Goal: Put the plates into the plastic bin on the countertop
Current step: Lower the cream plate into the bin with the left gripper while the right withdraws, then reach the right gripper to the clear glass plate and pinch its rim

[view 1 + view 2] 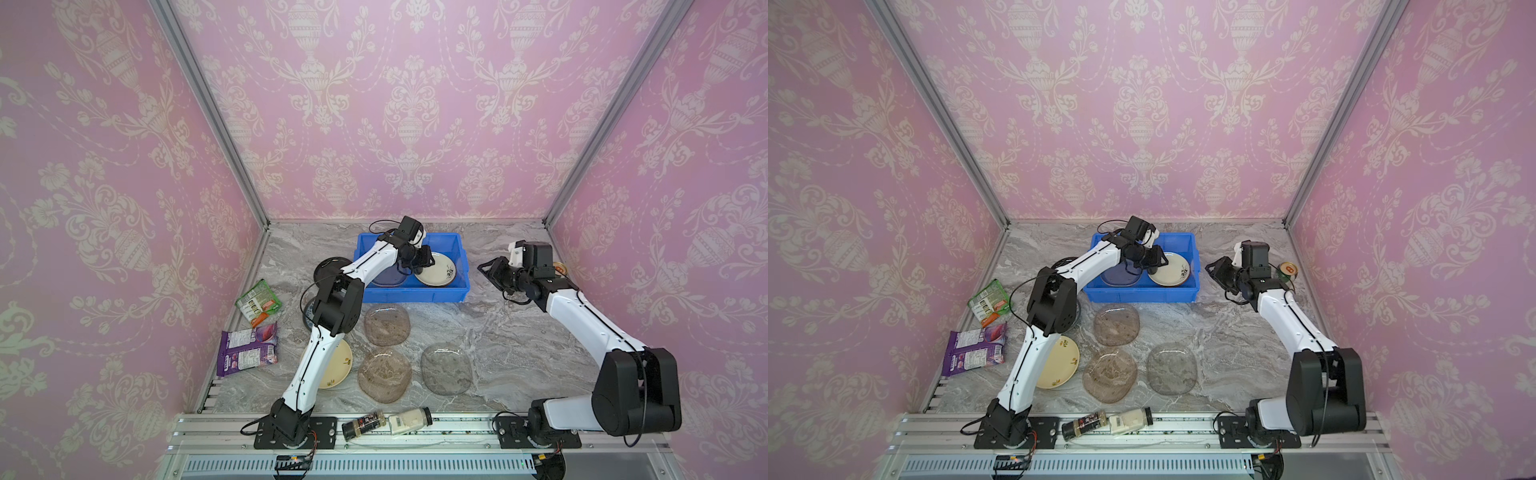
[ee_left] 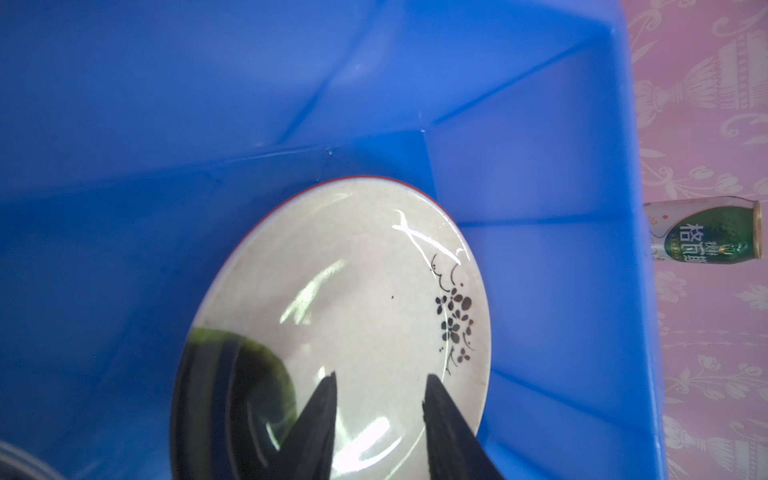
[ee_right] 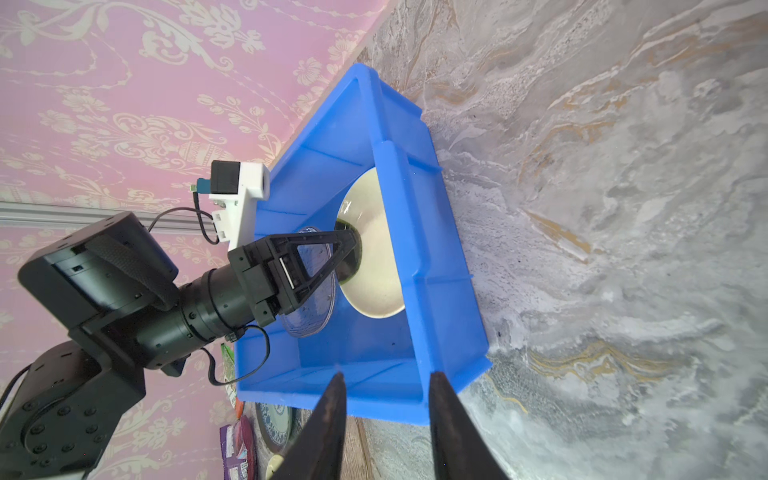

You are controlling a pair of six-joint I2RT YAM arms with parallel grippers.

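The countertop (image 1: pixel 498 332) is filling the lower middle of both top views, with the plastic bin (image 1: pixel 415 296) sitting mid-frame on it, carrying a cream flowered plate (image 1: pixel 440 272) on its right beside a clear bluish plate (image 1: pixel 388 279), and three translucent plates (image 1: pixel 387 320) are lying just below. I am holding my left gripper (image 2: pixel 382 386) spread over the flowered plate, pinching nothing; my right gripper (image 3: pixel 384 382) is hovering right of the bin, fingers apart and empty.
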